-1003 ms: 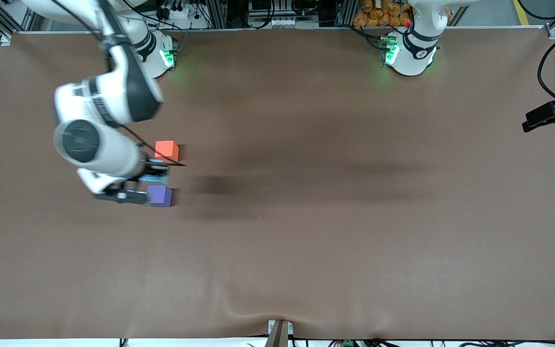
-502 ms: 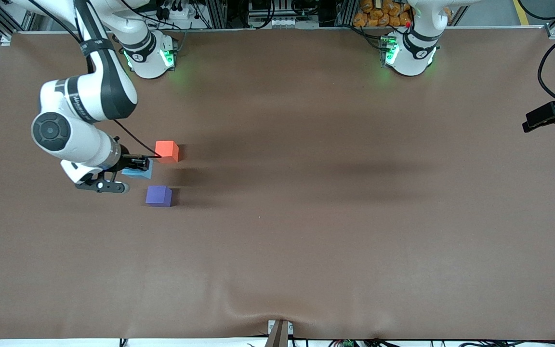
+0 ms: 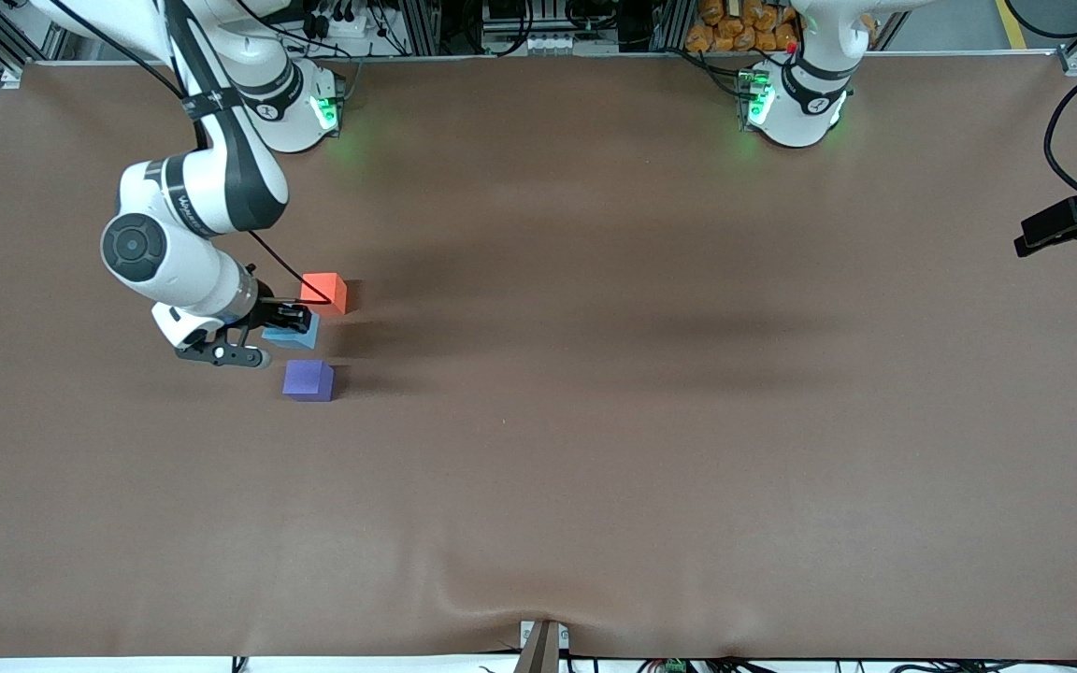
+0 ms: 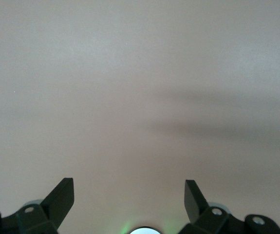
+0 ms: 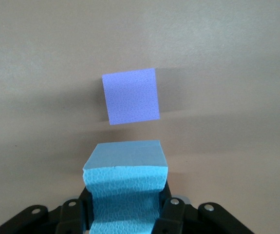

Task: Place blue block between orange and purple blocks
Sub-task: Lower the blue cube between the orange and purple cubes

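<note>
R gripper (image 3: 288, 319) clamped on blue block (image 3: 294, 333), swung back toward the gap: block now over the spot btwn orange block (image 3: 324, 292) and purple block (image 3: 308, 379). Likely lowering next. L gripper (image 4: 129, 200) waits, jaws apart, over bare table (image 3: 651, 402).

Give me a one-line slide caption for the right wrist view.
Right claw shut on the blue block, with the purple block resting apart from it on the brown table.

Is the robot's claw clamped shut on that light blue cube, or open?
Shut on it. The right gripper pinches the light sky-blue foam cube so hard that its sides dent inward.
</note>
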You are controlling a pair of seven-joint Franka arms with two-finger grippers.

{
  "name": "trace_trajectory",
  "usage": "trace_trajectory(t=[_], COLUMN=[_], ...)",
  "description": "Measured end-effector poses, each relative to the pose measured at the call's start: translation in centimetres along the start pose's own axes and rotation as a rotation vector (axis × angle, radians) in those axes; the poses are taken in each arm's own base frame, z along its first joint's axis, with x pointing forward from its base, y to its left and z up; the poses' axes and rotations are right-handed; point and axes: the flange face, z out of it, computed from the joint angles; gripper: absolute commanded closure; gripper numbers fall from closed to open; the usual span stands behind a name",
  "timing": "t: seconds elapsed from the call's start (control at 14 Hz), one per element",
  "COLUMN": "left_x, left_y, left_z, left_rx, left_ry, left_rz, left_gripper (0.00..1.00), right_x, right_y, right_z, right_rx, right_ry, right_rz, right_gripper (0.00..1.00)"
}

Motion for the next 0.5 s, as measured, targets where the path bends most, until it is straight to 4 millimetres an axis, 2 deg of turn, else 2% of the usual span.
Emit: trace_trajectory(t=[0.5], left_x=[0.2], left_y=[0.0], left_z=[0.3], left_rx=[0.000], left_ry=[-0.006], left_rz=[0.000], left_gripper=[0.00], right_x=[-0.3], right_y=[-1.4], right_z=[3.2], right_rx=[-0.006], right_ry=[-0.003], right_rz=[-0.045], right_gripper=[1.00])
